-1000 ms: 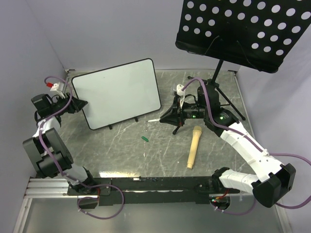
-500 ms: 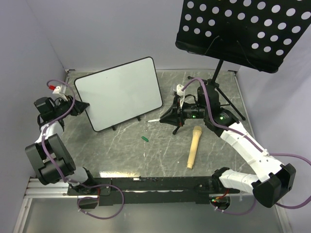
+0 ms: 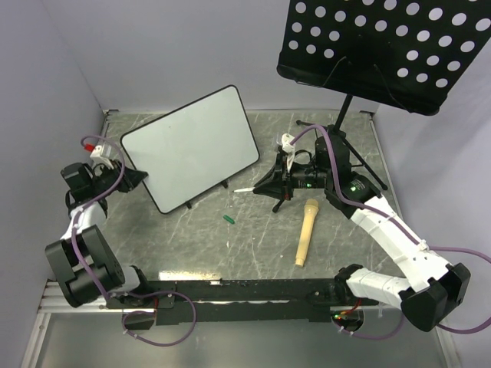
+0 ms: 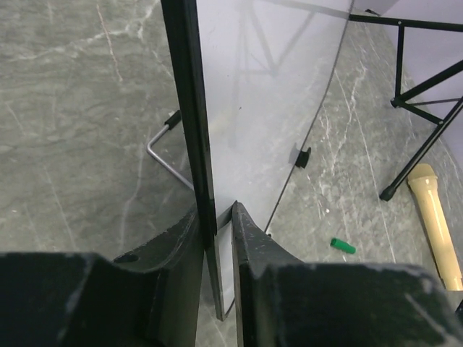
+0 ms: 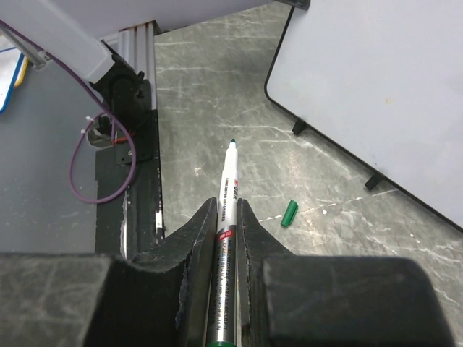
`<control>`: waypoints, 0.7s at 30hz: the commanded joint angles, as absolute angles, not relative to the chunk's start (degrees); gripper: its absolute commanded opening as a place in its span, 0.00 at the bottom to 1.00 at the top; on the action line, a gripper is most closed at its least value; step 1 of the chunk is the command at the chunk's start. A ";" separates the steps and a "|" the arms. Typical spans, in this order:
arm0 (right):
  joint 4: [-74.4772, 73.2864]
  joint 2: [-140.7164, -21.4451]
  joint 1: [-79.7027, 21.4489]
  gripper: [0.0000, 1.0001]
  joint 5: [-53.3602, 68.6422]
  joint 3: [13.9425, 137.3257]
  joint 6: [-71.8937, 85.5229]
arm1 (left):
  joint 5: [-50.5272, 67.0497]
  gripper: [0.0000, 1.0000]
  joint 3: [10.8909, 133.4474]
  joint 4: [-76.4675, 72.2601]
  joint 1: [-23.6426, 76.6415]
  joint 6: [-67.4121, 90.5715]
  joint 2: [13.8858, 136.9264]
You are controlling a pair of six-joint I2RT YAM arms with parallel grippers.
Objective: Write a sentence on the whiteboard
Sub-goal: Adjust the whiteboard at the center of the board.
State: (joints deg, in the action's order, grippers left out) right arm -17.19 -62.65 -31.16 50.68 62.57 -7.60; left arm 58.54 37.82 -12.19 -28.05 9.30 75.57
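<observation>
Whiteboard point(image 3: 192, 146) stands on marbled table point(image 3: 253, 238); walls point(image 3: 153, 46) seemingly lilac.

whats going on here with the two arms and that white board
On the left arm, the jaws are clamped on the black-framed edge of the whiteboard, which stands tilted on the table. On the right arm, the jaws are closed around an uncapped marker, its tip aimed toward the board but well short of it. The green cap lies on the table between them. No writing shows on the board, so the sentence is not yet begun.
</observation>
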 commanded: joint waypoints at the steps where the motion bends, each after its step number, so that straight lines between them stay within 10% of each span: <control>1: -15.12 -61.43 -31.55 0.00 52.38 63.10 -8.79 | 58.63 0.18 35.51 -11.34 -26.28 8.00 71.12; 21: -15.21 -61.70 -31.90 0.00 53.44 62.75 -8.35 | 51.77 0.01 33.84 -4.66 -29.44 3.87 65.91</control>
State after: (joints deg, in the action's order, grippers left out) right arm -17.19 -62.65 -31.20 51.96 62.57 -7.55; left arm 56.21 33.98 -6.63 -28.32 8.16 67.55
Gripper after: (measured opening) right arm 0.198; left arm 0.209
